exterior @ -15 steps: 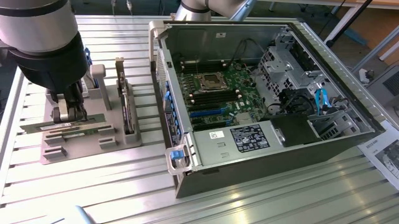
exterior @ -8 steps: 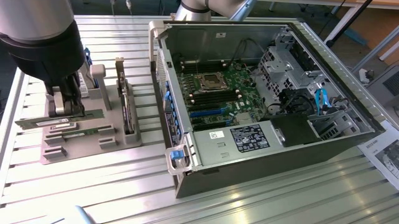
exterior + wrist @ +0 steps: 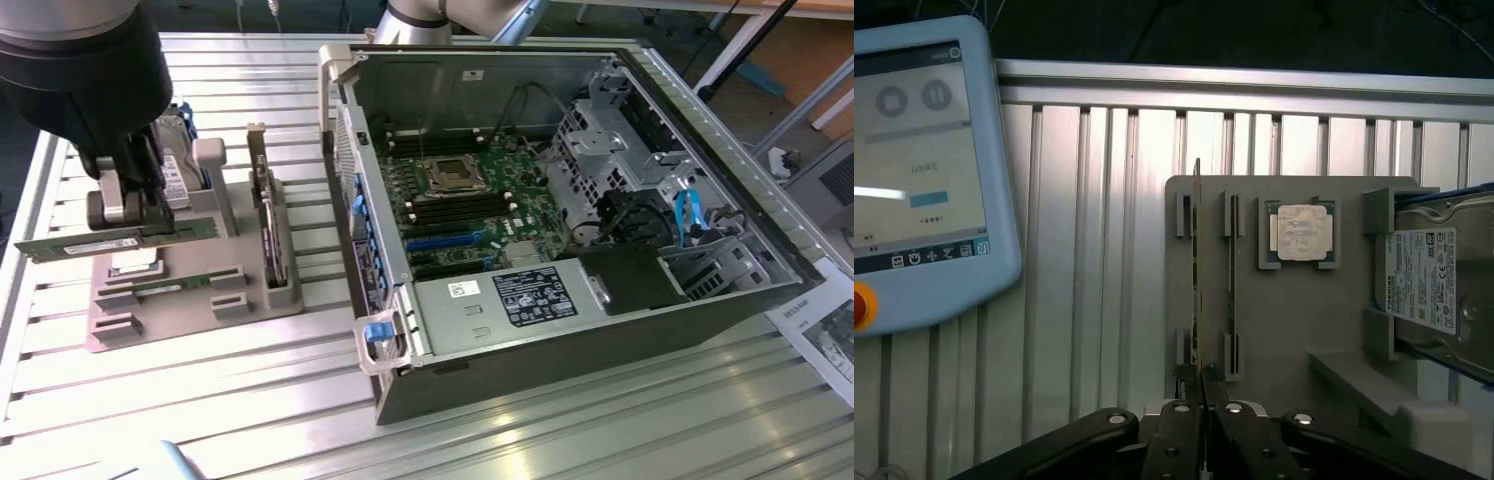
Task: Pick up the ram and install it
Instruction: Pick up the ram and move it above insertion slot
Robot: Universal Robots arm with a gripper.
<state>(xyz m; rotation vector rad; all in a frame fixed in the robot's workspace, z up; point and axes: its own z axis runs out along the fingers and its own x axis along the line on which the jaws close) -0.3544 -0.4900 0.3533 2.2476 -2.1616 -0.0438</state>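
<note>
The ribbed metal surface (image 3: 561,440) carries one open computer case (image 3: 721,300) at the exterior view's right. Its motherboard (image 3: 467,200) is exposed, though wiring and drive cages hide the board's far end. The single black arm (image 3: 80,70) is cut off by the top of the picture. One grey fixture tray (image 3: 187,320) lies at the exterior view's left, partly hidden behind the arm. In the wrist view, one teach pendant (image 3: 914,170) is cut off at the edge and its screen text cannot be read. One hard drive (image 3: 1429,280) sits in the tray, also cut off. One dark expansion card (image 3: 267,235) stands upright in its slot.

There are two green sticks. The end effector (image 3: 134,232) is closed on the ram (image 3: 67,245), holding it level above the tray, one end reaching past the tray's edge. The second stick (image 3: 1231,270) sits in its holder. One silver processor (image 3: 1301,232) rests in its pocket.
</note>
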